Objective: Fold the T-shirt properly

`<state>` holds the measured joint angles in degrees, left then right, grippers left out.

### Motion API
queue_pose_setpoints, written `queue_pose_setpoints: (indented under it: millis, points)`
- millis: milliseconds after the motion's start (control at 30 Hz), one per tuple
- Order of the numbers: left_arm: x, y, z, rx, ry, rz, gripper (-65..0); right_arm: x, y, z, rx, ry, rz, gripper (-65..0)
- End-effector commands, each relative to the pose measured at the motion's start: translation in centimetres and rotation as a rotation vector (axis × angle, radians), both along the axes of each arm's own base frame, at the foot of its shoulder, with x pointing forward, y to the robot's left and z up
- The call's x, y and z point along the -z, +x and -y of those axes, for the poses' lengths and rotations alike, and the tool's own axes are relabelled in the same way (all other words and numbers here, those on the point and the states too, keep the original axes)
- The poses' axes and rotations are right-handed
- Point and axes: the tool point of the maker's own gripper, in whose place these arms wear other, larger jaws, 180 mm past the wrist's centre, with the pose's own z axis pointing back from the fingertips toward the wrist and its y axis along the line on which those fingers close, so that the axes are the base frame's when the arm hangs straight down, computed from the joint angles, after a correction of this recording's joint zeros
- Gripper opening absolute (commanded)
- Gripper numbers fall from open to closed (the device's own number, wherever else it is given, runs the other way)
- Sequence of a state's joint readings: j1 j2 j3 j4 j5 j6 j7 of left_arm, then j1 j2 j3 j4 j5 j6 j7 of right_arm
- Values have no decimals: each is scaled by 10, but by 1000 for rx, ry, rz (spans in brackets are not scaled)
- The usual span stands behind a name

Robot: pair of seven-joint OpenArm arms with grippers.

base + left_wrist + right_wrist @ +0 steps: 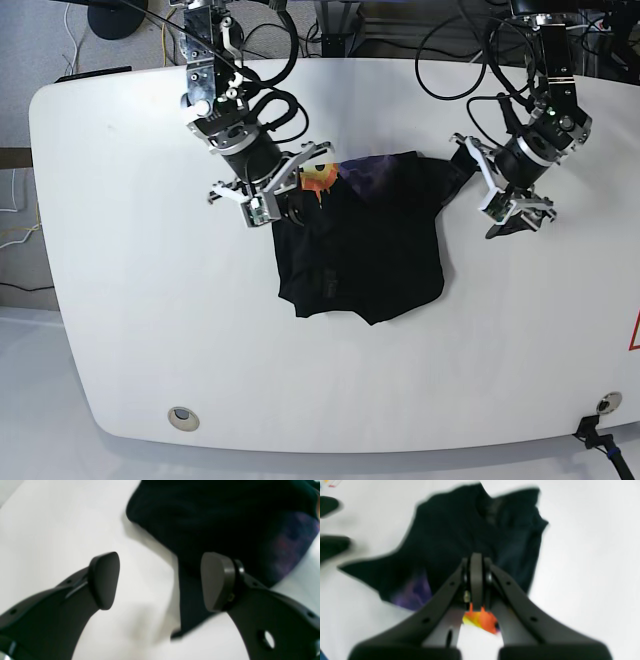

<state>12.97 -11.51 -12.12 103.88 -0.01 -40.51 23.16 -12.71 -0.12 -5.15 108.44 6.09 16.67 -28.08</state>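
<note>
The right gripper [476, 580] is shut on nothing above the T-shirt's ten o'clock corner, while the left gripper [160, 580] gapes empty.

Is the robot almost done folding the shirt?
Not yet. The T-shirt lies bunched on the table, no neat fold. The right gripper is shut and empty above its printed edge. The left gripper is open beside a sleeve. Flattening and folding remain.
</note>
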Motion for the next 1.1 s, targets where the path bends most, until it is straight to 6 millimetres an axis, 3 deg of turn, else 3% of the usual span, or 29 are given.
queue_pose_setpoints:
  millis: [0, 167, 233, 433, 667, 867, 1067]
  points:
    - [-21, 1, -16, -38, -6, 73, -188, -15, 2, 16, 36, -2, 60, -649]
    - [-15, -23, -25, -56, -47, 83, -382, -10, -12, 52, 113, -13, 112, -649]
    - [-7, -32, -26, -60, -45, 56, -417, -4, -20, 61, 126, -29, 102, -649]
    - [11, -79, -27, -82, -46, -42, -420, 14, -66, 91, 197, -40, 79, -649]
    - [18, -131, -63, -273, -122, -118, -420, 38, -129, 123, 269, -85, -28, -650]
    - [30, -185, -68, -316, -151, -243, -422, 59, -190, 123, 265, -100, -181, -650]
    - [48, -225, -48, -350, -182, -352, -422, 70, -243, 120, 264, -110, -318, -650]
